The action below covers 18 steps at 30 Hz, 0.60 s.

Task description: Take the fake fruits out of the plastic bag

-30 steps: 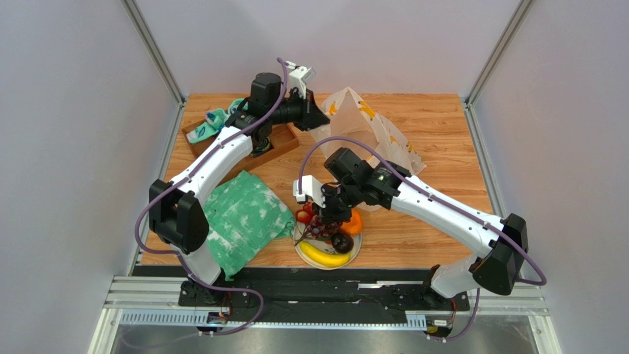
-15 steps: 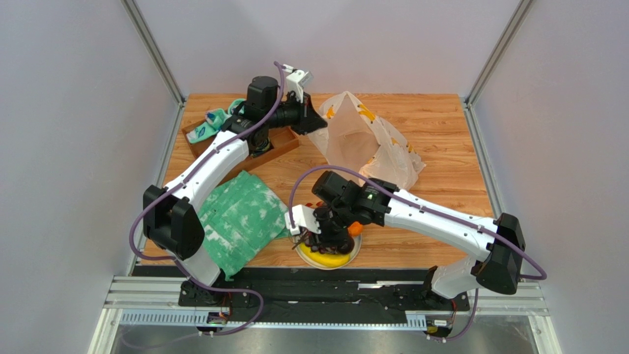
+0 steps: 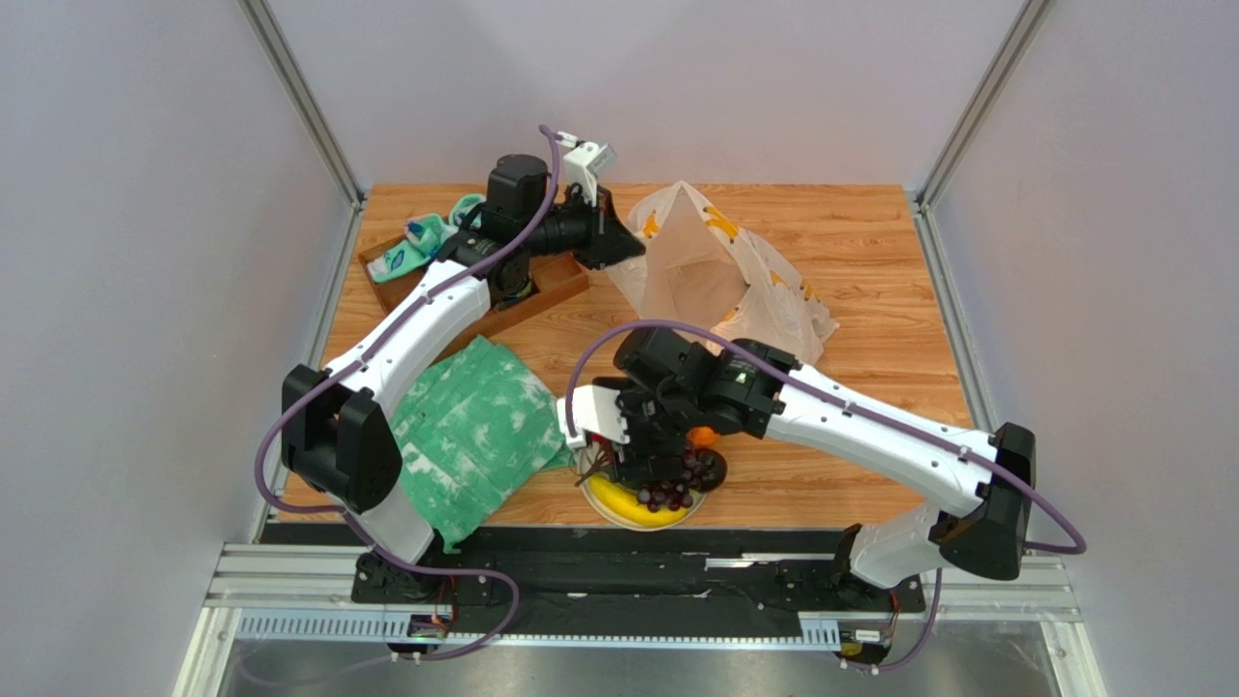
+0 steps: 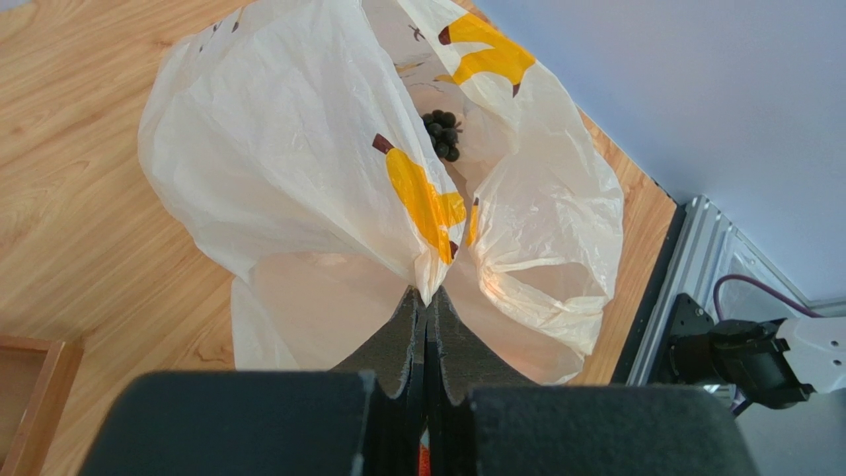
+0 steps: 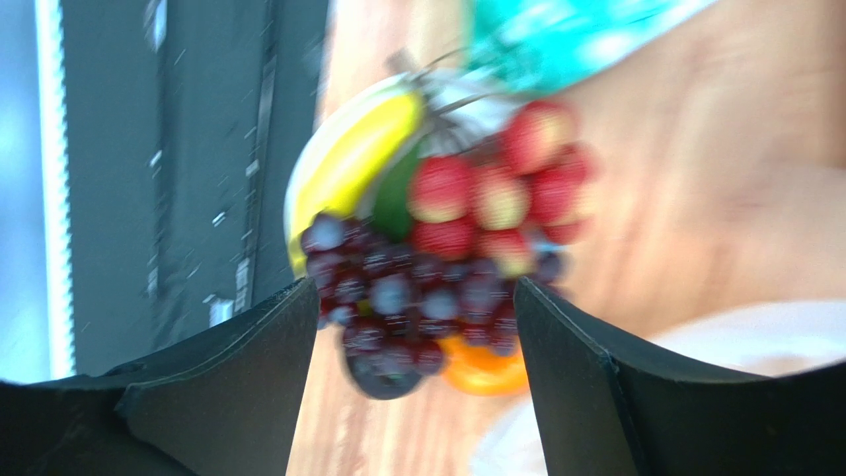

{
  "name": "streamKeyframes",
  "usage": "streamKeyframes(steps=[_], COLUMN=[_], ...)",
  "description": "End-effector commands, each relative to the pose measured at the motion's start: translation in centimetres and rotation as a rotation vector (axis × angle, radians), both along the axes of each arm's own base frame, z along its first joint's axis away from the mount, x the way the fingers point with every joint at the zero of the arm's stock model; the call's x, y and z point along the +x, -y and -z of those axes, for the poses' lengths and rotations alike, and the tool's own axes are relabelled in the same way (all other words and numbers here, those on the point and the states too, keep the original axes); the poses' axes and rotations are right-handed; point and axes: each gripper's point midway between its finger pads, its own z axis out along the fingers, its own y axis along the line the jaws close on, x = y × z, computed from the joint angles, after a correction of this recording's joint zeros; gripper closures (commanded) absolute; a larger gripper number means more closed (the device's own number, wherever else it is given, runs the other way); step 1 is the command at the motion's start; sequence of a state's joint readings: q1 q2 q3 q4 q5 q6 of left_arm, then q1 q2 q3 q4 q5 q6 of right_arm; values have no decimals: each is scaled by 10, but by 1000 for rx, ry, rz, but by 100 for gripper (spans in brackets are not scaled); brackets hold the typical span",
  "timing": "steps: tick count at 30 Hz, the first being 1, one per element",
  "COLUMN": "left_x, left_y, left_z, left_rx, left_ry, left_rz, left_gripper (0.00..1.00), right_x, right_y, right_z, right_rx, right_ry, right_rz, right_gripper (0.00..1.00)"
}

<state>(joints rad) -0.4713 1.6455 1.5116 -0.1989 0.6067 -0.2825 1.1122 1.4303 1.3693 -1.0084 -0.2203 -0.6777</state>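
Left gripper (image 4: 427,297): jaws clamped on the edge of the thin, translucent whitish plastic bag (image 4: 298,149), which sits beyond the round white plate (image 3: 690,513).

Right gripper (image 5: 415,288): jaws spread wide just above the plate, grasping nothing.

On the plate:
- 1 yellow plastic banana (image 5: 348,169)
- 1 dark purple grape bunch (image 5: 397,297)
- 1 red ball cluster (image 5: 487,198)
- 1 orange (image 5: 487,375)

In the top view, the plastic bag (image 3: 720,276) lies in the upper centre. The plate (image 3: 687,514) is in the lower centre, with the banana (image 3: 623,504) and the grape bunch (image 3: 676,472) on it. The cloth (image 3: 473,429) lies just left of the plate. The wooden tray (image 3: 553,291) is left of the bag.
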Motion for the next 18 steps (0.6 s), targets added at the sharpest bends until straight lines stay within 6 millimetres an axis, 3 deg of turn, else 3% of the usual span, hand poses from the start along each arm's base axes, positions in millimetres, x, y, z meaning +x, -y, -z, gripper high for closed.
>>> streamKeyframes(steps=[1,2,6,9,10,13,18], left_x=[-6,-6,-9,-12,-13,-18,-21], left_y=[1,1,1,1,2,5,9], left_z=[-25,-27,-31,-36,-38,-40,-45], left_rx=[-43,-43,-50,-69,-79,-111,-144], left_ry=[54,57,60,55,37,-10,-34], left_rz=[25,24,32,38,34,49,66], left_gripper=[100,100,100,100,100,100,100], right_x=[28,37,68,107,130,163,196], right_y=[-8,-7,12,36,49,66,77], right_z=[-71,-83,-95,-92,-87,-89,-67], right_rx=[182,209,241,259,255,279,184], right_ry=[112,125,125,63,54,61,155], right_rz=[91,118,241,449,539,666,692], right_gripper=[24,24,25,27,29,39,51])
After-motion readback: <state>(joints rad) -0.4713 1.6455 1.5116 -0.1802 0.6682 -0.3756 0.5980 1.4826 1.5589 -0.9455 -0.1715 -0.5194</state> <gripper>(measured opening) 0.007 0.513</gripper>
